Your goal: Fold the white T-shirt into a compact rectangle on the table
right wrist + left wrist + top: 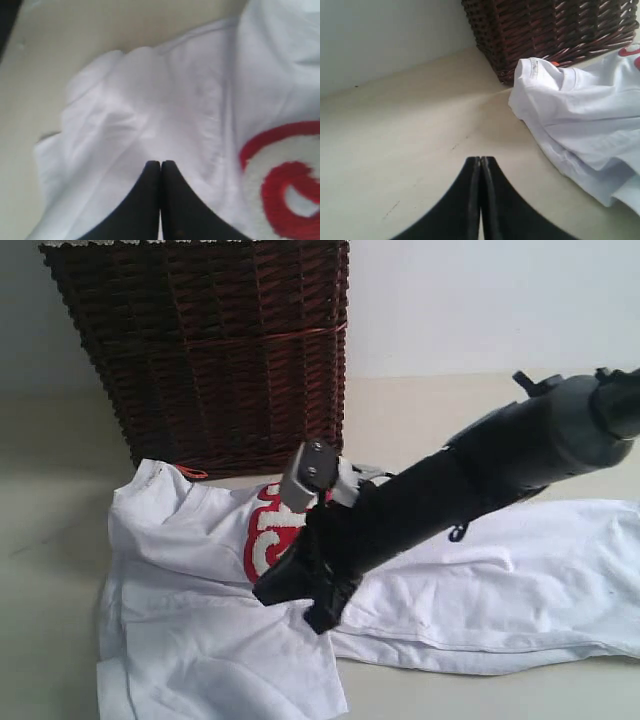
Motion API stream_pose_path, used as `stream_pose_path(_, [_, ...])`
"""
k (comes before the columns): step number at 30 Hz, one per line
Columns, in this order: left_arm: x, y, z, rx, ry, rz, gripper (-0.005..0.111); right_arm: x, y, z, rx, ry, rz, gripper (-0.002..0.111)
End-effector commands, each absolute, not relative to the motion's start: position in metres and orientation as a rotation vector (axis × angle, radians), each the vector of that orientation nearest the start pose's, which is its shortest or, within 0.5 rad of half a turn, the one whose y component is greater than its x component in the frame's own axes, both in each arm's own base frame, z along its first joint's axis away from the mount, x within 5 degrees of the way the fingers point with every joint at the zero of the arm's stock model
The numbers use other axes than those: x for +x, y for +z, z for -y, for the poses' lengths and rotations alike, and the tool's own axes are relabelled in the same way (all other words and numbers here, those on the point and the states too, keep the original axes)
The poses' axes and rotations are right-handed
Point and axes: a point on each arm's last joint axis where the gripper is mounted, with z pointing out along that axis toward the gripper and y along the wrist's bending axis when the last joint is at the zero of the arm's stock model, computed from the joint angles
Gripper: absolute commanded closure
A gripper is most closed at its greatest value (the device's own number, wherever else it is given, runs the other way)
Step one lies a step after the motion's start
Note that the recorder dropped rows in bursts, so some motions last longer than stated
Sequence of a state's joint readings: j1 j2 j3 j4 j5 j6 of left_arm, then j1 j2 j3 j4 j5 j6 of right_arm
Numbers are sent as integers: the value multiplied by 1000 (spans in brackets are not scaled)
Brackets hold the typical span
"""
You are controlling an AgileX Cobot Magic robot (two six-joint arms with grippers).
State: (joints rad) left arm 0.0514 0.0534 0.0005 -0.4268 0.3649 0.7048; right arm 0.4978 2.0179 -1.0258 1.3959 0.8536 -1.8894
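Observation:
The white T-shirt [180,570] lies crumpled across the table [60,440], partly folded at its left end. Its red band of white letters [262,540] and its orange tag [190,473] both show. My right arm reaches across it from the right. The right gripper [300,605] hangs over the shirt's middle, next to the red band. In the right wrist view that gripper [160,163] is shut, with no cloth between its fingers and white fabric [150,100] beneath. My left gripper [480,159] is shut over bare table [395,140], with the shirt's edge [580,110] off to one side. It is out of the exterior view.
A dark red-brown wicker basket [220,350] stands at the back, just behind the shirt's collar end, and also appears in the left wrist view [555,30]. A pale wall [480,300] rises behind the table. Bare table [450,410] lies right of the basket.

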Motion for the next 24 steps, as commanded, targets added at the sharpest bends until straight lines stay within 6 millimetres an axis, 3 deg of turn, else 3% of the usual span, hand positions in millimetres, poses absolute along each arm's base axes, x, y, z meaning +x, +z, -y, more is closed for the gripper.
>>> stream_pose_path(1, [56, 181, 10, 333, 111, -1829, 107, 297, 121, -250, -1364, 866, -2194, 108])
stream_pose_path(9, [56, 181, 10, 333, 111, -1829, 107, 286, 86, -262, -1615, 750, -2390, 108])
stream_pose_path(12, [56, 181, 10, 333, 111, -1829, 107, 277, 77, -261, -1701, 803, -2423, 108])
stream_pose_path(16, [56, 181, 10, 333, 111, -1829, 107, 267, 78, -258, -1805, 914, -2441, 108])
stream_pose_path(24, [56, 181, 10, 333, 111, -1829, 107, 258, 92, -250, -1998, 918, -2402, 108])
